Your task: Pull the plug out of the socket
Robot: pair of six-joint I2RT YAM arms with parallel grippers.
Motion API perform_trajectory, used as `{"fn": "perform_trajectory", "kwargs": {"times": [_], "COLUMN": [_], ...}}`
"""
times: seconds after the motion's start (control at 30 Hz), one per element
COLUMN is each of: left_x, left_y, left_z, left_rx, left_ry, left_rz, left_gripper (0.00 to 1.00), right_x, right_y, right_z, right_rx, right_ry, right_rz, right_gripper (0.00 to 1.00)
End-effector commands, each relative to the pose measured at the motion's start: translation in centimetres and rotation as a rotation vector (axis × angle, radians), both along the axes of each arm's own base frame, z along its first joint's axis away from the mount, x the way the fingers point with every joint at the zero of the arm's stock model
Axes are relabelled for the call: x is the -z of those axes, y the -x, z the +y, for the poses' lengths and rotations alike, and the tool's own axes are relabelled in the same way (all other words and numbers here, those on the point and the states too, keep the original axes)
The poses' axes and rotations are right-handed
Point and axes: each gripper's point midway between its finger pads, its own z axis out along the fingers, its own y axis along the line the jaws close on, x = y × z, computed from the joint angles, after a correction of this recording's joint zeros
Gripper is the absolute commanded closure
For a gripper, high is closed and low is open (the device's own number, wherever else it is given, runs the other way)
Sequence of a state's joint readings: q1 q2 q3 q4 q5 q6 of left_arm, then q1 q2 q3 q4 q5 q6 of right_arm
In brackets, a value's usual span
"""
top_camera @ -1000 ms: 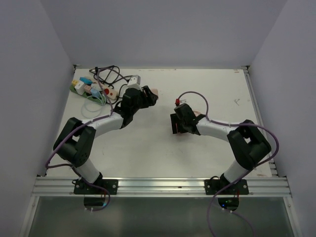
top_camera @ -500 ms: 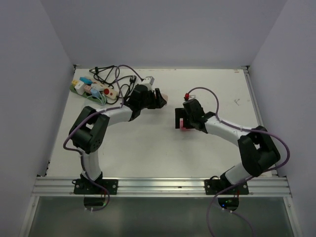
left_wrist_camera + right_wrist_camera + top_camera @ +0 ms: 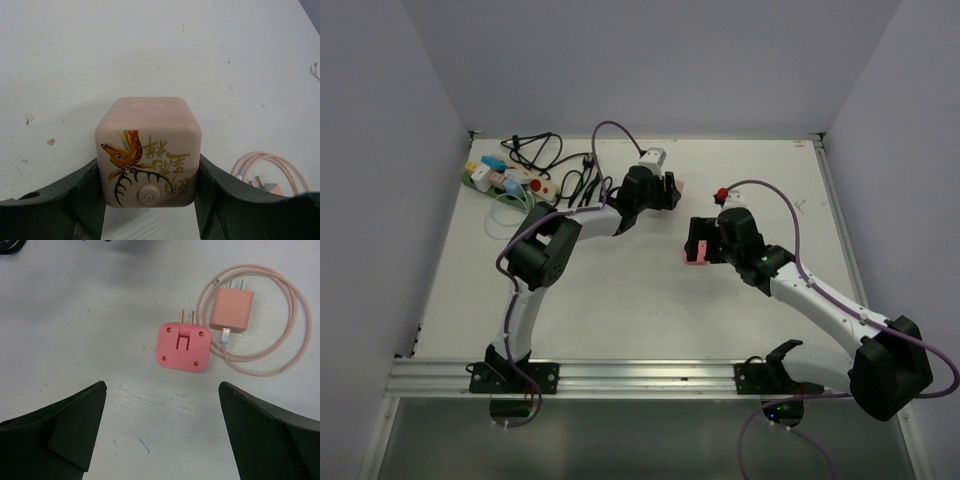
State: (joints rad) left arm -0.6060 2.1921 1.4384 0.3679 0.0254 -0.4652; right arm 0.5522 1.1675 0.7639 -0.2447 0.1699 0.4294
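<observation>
The socket, a long power strip with several coloured plugs in it and black cords, lies at the back left, far from both grippers. My left gripper is shut on a pinkish-beige cube adapter that bears a deer drawing and a round power button, and holds it over the table's middle back. My right gripper is open and empty just above a flat pink plug adapter with two prongs, which lies on the table in front of its fingertips.
A pink charger block with a coiled pink cable lies just beyond the pink adapter; it also shows at the right edge of the left wrist view. A grey wall closes the back and sides of the white table.
My left gripper has moved right along the back with the cube in it. My right arm has swung right and stretched out, and the pink adapter now shows on the table.
</observation>
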Motion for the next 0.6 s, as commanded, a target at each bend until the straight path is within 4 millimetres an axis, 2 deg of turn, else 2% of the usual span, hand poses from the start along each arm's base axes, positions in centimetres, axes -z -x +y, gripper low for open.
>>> {"fn": "perform_trajectory", "kwargs": {"times": [0.0, 0.13, 0.17, 0.23, 0.27, 0.4, 0.43, 0.57], "left_x": [-3.5, -2.7, -2.5, -1.4, -1.0, 0.0, 0.1, 0.4], "left_y": [-3.2, -4.2, -4.1, -4.0, -3.7, -2.9, -2.8, -1.9], "left_z": [-0.9, -1.6, -2.1, -2.6, -3.0, -3.0, -3.0, -2.6], "left_rx": [-0.047, -0.059, -0.05, -0.04, -0.029, -0.03, -0.034, -0.038], "left_ry": [-0.005, -0.031, -0.035, -0.052, -0.059, -0.089, -0.093, -0.097], "left_rz": [-0.206, -0.231, -0.233, -0.224, -0.219, -0.204, -0.201, -0.175], "left_gripper": [0.81, 0.75, 0.68, 0.62, 0.55, 0.39, 0.32, 0.23], "right_x": [0.3, 0.5, 0.6, 0.7, 0.7, 0.6, 0.8, 1.0], "right_y": [0.9, 1.4, 1.6, 1.6, 1.7, 1.7, 1.7, 1.8], "right_z": [-0.6, -0.8, -0.9, -1.1, -1.0, -1.0, -1.0, -1.1], "right_rx": [0.008, 0.011, 0.012, 0.018, 0.015, 0.017, 0.019, 0.017], "right_ry": [-0.001, -0.008, -0.006, -0.005, -0.006, -0.01, -0.008, -0.002], "right_rz": [0.008, 0.013, 0.017, 0.016, 0.016, 0.015, 0.017, 0.026], "right_gripper": [0.01, 0.01, 0.01, 0.01, 0.01, 0.01, 0.01, 0.01]}}
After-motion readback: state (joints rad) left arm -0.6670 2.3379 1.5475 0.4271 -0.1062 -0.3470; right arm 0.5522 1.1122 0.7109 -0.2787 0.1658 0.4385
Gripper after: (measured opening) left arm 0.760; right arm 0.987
